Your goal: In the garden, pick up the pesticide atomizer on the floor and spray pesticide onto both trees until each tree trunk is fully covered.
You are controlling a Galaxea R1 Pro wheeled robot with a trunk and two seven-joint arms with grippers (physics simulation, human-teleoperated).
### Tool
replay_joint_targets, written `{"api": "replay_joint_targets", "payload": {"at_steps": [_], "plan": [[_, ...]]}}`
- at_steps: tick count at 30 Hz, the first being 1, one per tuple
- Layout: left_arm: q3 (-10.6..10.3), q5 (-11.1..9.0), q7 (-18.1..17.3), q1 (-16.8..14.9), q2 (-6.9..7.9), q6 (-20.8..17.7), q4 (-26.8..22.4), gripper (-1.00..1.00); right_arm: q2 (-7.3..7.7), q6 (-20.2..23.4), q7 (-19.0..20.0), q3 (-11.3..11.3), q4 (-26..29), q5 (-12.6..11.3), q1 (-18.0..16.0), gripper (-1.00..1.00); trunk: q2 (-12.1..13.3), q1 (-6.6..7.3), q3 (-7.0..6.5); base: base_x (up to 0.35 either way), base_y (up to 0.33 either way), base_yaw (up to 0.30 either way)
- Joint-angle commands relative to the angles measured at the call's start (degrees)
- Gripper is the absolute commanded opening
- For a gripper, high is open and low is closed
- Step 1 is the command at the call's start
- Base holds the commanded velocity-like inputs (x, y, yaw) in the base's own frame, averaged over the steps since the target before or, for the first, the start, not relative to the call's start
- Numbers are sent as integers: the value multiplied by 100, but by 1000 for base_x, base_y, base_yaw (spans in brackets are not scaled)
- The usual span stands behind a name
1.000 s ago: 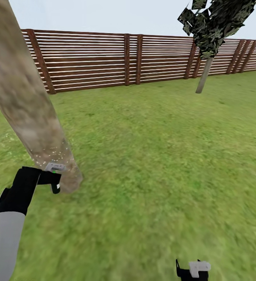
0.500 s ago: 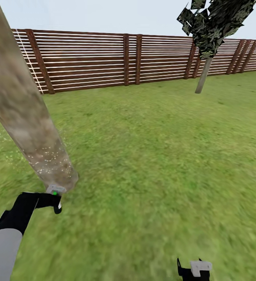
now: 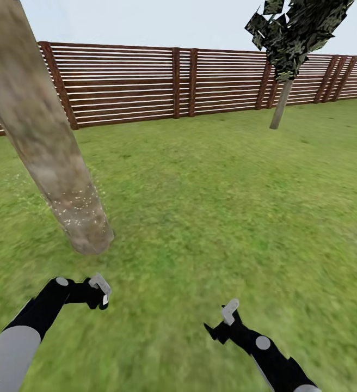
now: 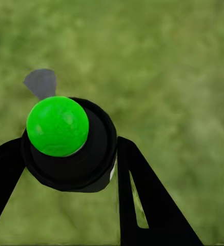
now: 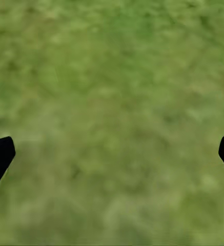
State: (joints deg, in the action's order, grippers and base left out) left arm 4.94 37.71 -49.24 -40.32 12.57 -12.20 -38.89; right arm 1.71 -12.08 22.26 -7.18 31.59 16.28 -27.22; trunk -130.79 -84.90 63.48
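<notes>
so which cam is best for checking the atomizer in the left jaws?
Left wrist view: the atomizer, black with a green cap, sits between both fingers. Head view shows a small white-tipped shape at the left gripper.

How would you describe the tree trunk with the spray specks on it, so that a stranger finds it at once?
Start at the brown slatted fence across the back of the lawn. In front of its left end leans a thick, pale grey-brown trunk, dotted with whitish specks near its base. The other tree, far right by the fence, has a much thinner trunk.

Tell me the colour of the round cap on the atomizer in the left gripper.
Bright green round cap, clearest in the left wrist view.
</notes>
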Motion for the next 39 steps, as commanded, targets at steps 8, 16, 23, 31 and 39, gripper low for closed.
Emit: {"api": "replay_joint_targets", "payload": {"at_steps": [8, 16, 23, 31, 39], "plan": [[-28, 8, -67, 51, -34, -99, -13, -100, -132, 15, 400, -12, 190, 68, -38, 100, -2, 3, 4, -13, 0, 0], [-240, -34, -227, 59, -53, -74, 4, -100, -112, 12, 456, -12, 234, 94, -42, 100, -2, 3, 4, 0, 0, 0], [-1221, -30, -1330, 59, -67, 447, 93, -100, -119, 12, 1585, -7, 311, 87, -62, 100, -2, 3, 4, 0, 0, 0], [-1731, 53, -1384, 68, -373, 551, 423, -100, -127, 25, 2172, -9, 467, 71, -64, 100, -2, 3, 4, 0, 0, 0], [-1762, 77, -1364, 68, -531, 535, 426, -100, -139, 27, 3094, -21, 605, 85, -64, -100, -2, 3, 4, 0, 0, 0]]}}
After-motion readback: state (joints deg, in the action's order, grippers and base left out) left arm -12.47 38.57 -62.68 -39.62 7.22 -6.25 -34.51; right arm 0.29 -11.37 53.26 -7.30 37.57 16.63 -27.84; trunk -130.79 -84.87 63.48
